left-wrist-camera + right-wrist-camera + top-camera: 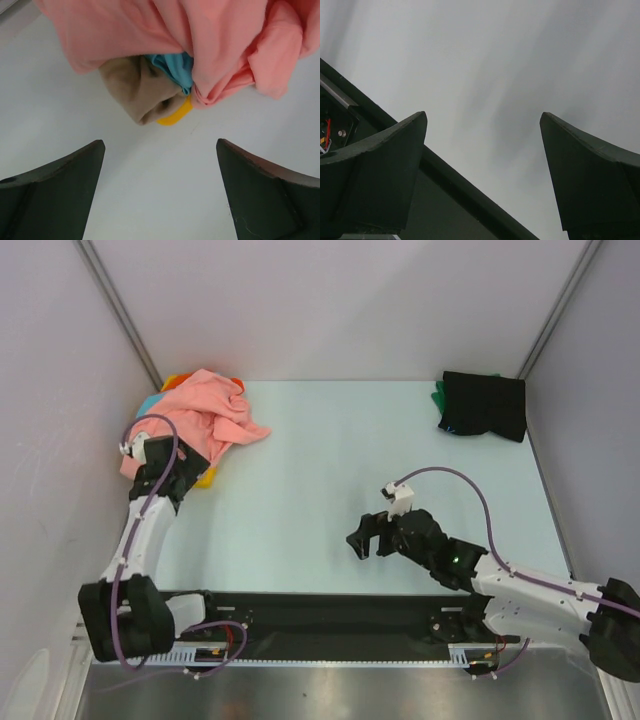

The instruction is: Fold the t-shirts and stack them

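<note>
A heap of t-shirts lies at the back left, a crumpled salmon pink one [205, 415] on top. The left wrist view shows the pink shirt [200, 40] over a beige one [140, 92] and a turquoise one [175, 67]. My left gripper [178, 490] hovers just at the heap's near edge, open [160, 142], with bare table between its fingers. At the back right a folded black shirt [487, 405] lies on a green one [440, 395]. My right gripper [362, 538] is open [483, 115] over the table's near middle, holding nothing.
A bit of a yellow shirt pokes out from under the heap [207, 478]. A black strip [450, 200] runs along the table's near edge below the right gripper. Grey walls [60, 390] close in the table on three sides.
</note>
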